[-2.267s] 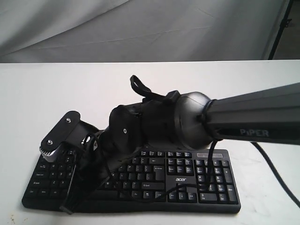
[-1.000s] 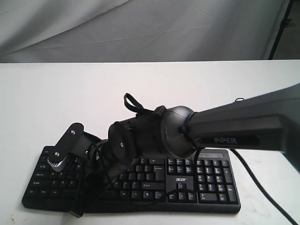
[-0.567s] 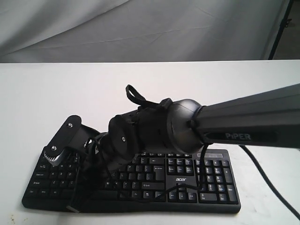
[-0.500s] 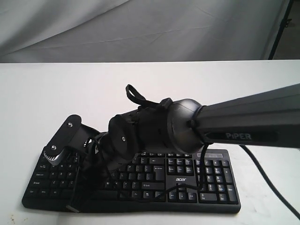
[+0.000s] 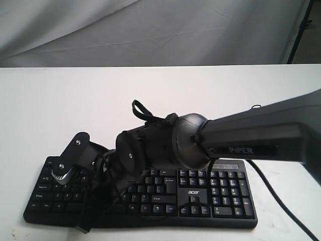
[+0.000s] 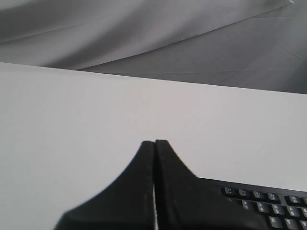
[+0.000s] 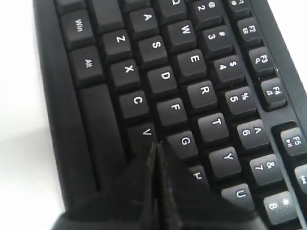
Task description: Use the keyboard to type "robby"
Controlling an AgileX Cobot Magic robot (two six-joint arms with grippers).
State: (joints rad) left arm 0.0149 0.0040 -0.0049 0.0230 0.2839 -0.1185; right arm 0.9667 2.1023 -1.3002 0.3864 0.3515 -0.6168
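The keyboard (image 5: pixel 200 193) is lying at the near edge of the white table (image 5: pixel 150 90). Its long axis is running left to right across the exterior view, with the number pad at the right end and the letter block at the left. The space-bar row is facing the camera, so the legends are reading upright.

The right arm (image 5: pixel 251 135) is reaching across over the letters, and it is now sitting lower than half a second ago. It is back at the height it had a second ago, down, up and down again. That is looking like a second tap on one key, quite possibly the double "b".

In the right wrist view the right gripper (image 7: pixel 157 143) is pinched shut on nothing, its tip lying between V and G. The B key itself is hidden beneath it, so contact can't be confirmed.

The left gripper (image 6: pixel 154 142) is also pressed closed and empty, hanging over bare table beside the keyboard's corner.
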